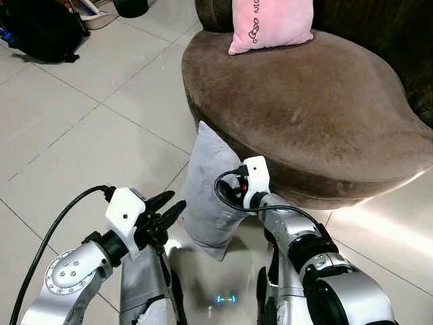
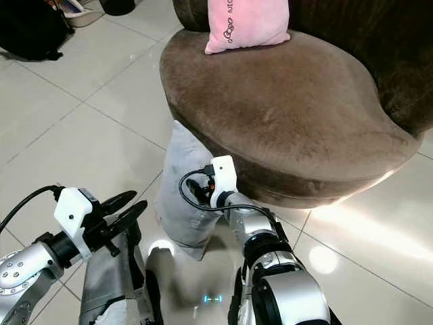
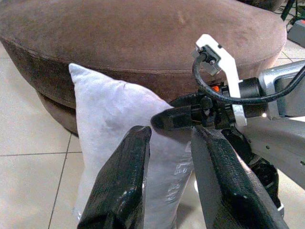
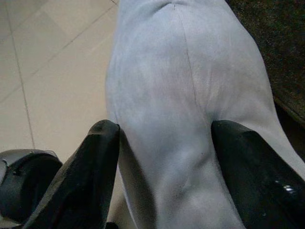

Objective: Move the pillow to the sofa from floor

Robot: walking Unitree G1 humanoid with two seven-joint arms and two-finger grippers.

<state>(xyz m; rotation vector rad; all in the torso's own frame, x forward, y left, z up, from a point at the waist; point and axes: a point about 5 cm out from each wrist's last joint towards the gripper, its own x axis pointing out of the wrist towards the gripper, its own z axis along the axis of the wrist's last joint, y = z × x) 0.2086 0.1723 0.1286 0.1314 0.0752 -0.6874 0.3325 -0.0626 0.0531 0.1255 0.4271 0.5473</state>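
The right gripper [image 4: 162,157] is hard to see from the head, where its fingers are hidden behind its white wrist block and the pillow [image 1: 213,193]. Its wrist view settles it: the 2 black fingers [image 4: 86,176] straddle the pillow's edge and pinch into the fabric, so it grips the pillow. The pillow's lower corner is cut off in that view.

The pillow is pale grey, soft and matte, with a pointed top corner and a seam down its face. It stands on end on the floor [image 1: 81,135], leaning against the front of the sofa [image 1: 304,115]. The sofa is a rounded brown seat in short velvety pile; its back runs out of frame. A pink pillow [image 1: 270,24] stands at the rear of the seat, top cropped. The floor is glossy pale tile with thin grout lines and bright reflections.

The right arm reaches forward and inward to the pillow's side. The left gripper [image 1: 166,210] is held low just left of the pillow, fingers a narrow gap apart, holding nothing. A black bag [image 1: 40,30] lies far left, partly cut off.
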